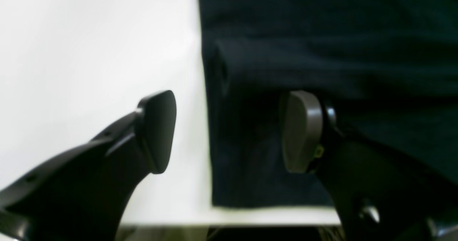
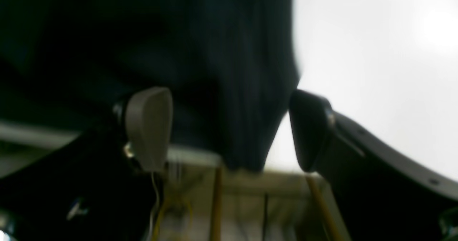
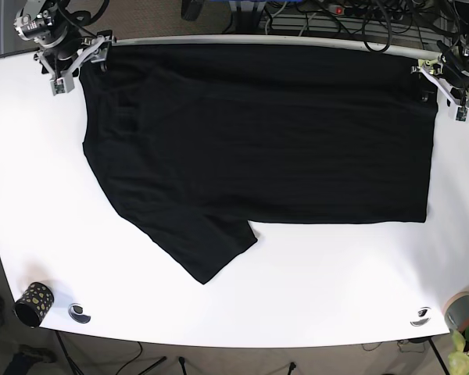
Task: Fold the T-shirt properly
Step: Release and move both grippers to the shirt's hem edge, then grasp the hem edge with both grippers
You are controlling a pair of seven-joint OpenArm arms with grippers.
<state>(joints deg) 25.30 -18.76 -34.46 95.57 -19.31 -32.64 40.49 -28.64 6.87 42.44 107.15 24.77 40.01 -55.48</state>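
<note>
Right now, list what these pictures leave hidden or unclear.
- Base view: whether the left gripper and right gripper touch the T-shirt; too small.
- Right wrist view: shirt corner blurred.
- Base view: far sleeve, hidden under the fold.
- Left wrist view: cloth weave, dark and blurred.

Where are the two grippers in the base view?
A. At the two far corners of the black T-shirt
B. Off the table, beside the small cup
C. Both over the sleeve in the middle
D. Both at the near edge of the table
A: the right gripper and the left gripper sit open at the far corners of the black T-shirt, along the white table far edge.
</note>
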